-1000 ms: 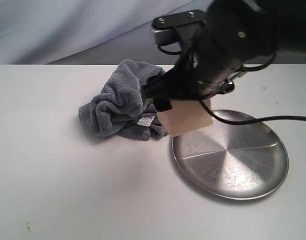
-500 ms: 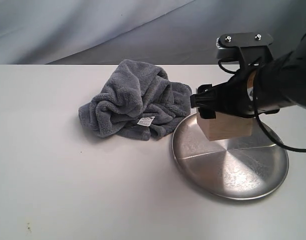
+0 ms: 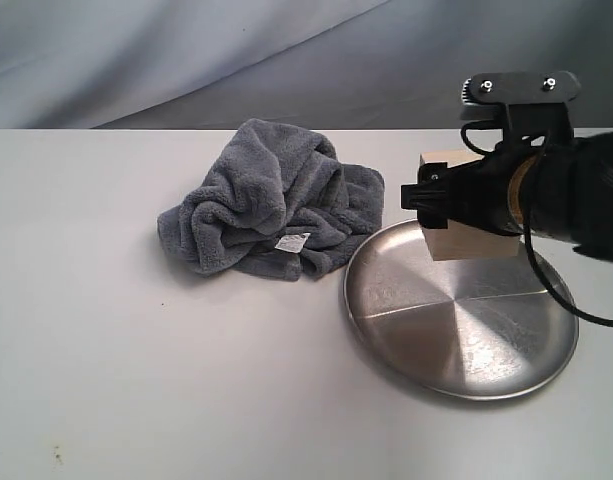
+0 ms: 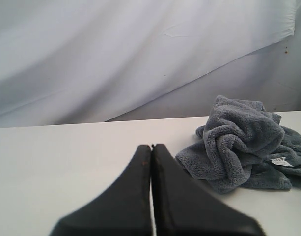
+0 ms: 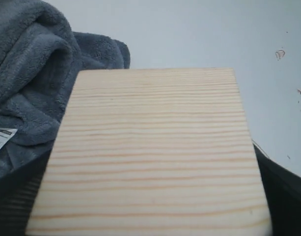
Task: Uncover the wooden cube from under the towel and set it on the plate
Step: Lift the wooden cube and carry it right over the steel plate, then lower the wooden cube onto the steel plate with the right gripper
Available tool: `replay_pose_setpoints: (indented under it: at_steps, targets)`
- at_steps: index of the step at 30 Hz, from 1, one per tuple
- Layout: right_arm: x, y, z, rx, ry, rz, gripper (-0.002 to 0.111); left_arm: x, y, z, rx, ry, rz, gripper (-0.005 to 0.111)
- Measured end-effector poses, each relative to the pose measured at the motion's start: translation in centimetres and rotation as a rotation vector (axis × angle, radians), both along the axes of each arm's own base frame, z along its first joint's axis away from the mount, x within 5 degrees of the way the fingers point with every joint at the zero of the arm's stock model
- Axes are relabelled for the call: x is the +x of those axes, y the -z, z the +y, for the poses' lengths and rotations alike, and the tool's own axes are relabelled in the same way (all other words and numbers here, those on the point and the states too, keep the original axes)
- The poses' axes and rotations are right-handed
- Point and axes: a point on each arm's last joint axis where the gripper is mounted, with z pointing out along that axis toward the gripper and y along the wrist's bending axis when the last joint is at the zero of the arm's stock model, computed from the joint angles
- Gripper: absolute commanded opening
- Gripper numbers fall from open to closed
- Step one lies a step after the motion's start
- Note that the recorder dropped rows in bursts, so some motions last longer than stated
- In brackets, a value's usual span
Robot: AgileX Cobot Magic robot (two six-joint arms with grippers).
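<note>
At right centre, the wooden cube (image 3: pixel 466 243) is clamped by the right gripper (image 3: pixel 456 200) above the rear of the plate (image 3: pixel 456 340). The white label (image 3: pixel 292 242) on the towel (image 3: pixel 266 200) cannot be read. The left gripper (image 4: pixel 151 162) is pressed together.

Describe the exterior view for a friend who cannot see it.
A black robot arm at the right holds a pale wooden cube in its jaws over the far part of a shiny round metal plate; whether the cube touches the plate is unclear. A crumpled blue-grey towel lies beside the plate on a white table.
</note>
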Motion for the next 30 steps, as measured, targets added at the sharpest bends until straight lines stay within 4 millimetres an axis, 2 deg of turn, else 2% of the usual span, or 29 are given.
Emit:
replay_pose_setpoints:
  at_steps: [11, 22, 30]
  targets:
    - [-0.3, 1.0, -0.3, 0.084, 0.013, -0.077, 0.0, 0.0, 0.0, 0.0, 0.0, 0.0, 0.0, 0.0]
    - [0.4, 4.2, 0.3, 0.024, 0.017, 0.003, 0.0, 0.0, 0.0, 0.0, 0.0, 0.0, 0.0, 0.0]
    - [0.5, 5.0, 0.4, 0.007, 0.016, 0.023, 0.0, 0.0, 0.0, 0.0, 0.0, 0.0, 0.0, 0.0]
